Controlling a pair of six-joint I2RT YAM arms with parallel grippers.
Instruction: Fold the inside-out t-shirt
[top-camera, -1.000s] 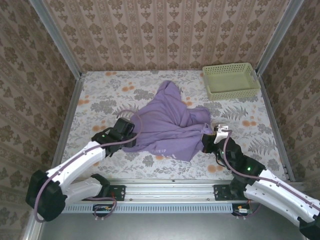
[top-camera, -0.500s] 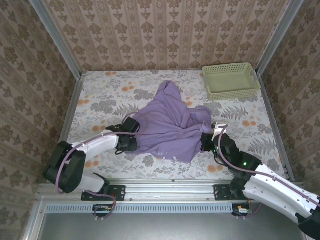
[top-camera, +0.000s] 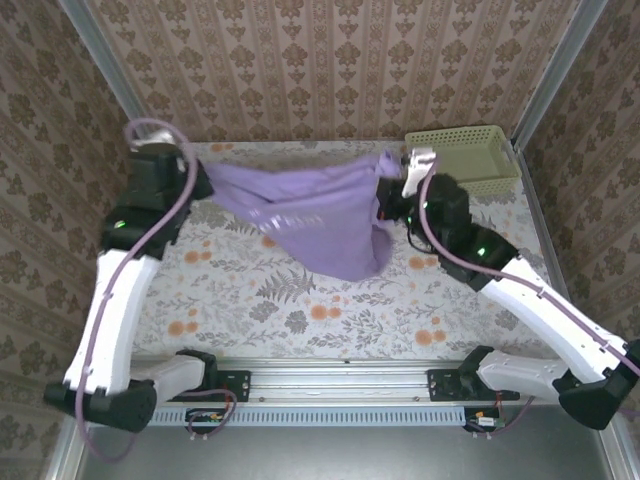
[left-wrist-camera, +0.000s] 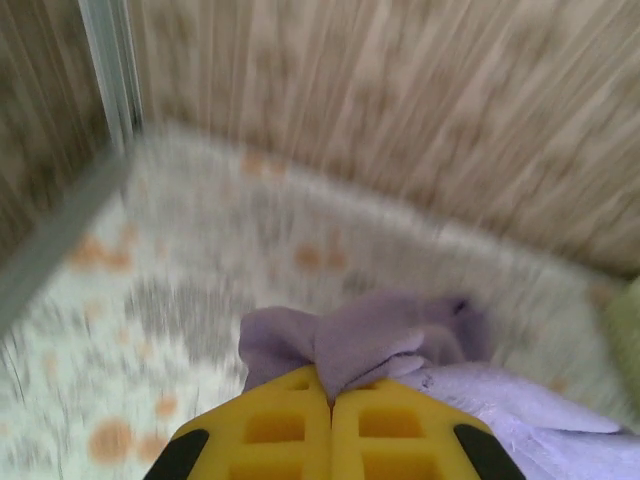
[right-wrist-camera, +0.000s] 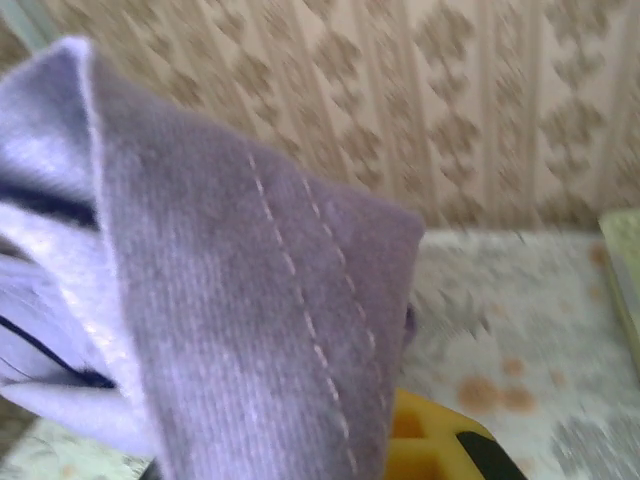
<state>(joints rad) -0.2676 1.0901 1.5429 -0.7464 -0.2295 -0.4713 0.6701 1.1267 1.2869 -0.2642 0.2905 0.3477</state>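
The inside-out t-shirt (top-camera: 315, 215) is held above the worktop (top-camera: 300, 310), spread between the two end effectors. The left end effector (top-camera: 205, 180) is closed on the left end of the garment, near the left wall. In the left wrist view its yellow fingers (left-wrist-camera: 290, 430) are seen pressed together, with a bunched fold of lavender fabric pinched at their tips. The right end effector (top-camera: 390, 195) is closed on the opposite end of the garment, near the pale green basket (top-camera: 465, 160) at the far right corner. In the right wrist view a stitched hem is draped across this end effector, and part of one yellow finger (right-wrist-camera: 425, 445) is visible below the fabric. The upper edge runs between the two grips; the rest hangs down in a tapering fold, lowest towards the right. Whether the lowest fold touches the worktop cannot be determined
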